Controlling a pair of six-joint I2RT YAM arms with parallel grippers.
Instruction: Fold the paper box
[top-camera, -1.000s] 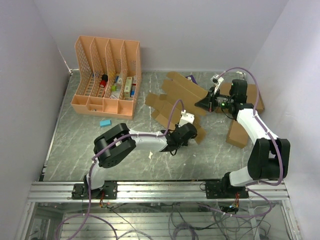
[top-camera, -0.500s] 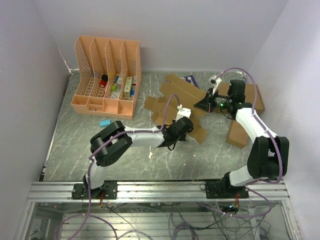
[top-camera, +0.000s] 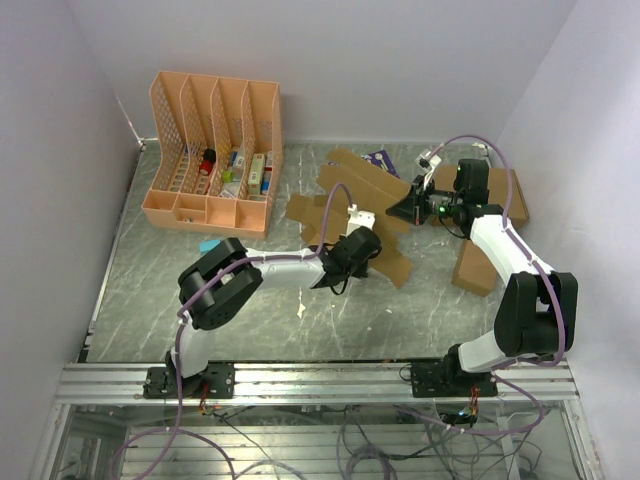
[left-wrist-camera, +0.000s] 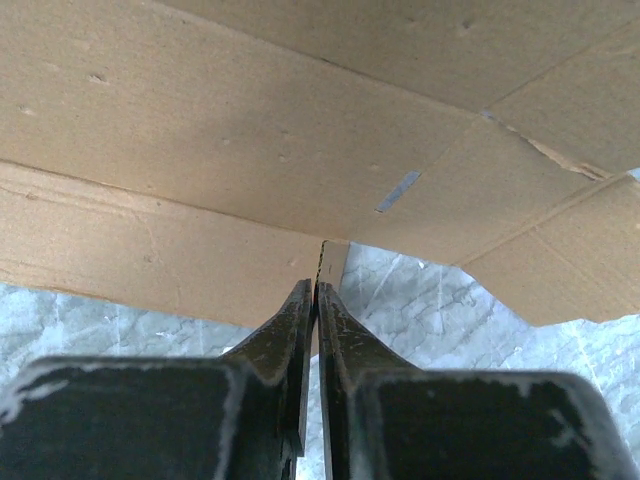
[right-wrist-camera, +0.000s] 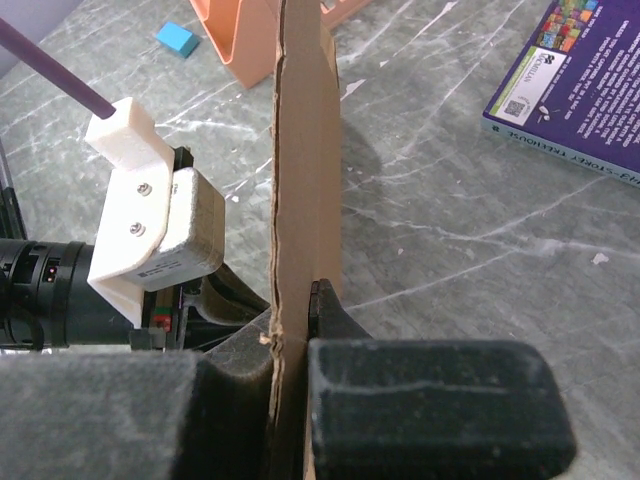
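Paper box (top-camera: 362, 186), near edge by empty, shut left jaws, right edge in right jaws, file rack (top-camera: 212, 150) well apart.

The wide brown die-cut cardboard sheet (top-camera: 362, 186), creased, flaps spread, sits unfolded at upper centre-right, right edge raised.

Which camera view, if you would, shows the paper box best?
The top external view: nearly the whole paper box sheet shows there. The left wrist view gives only creased panels; the right wrist view only its edge.
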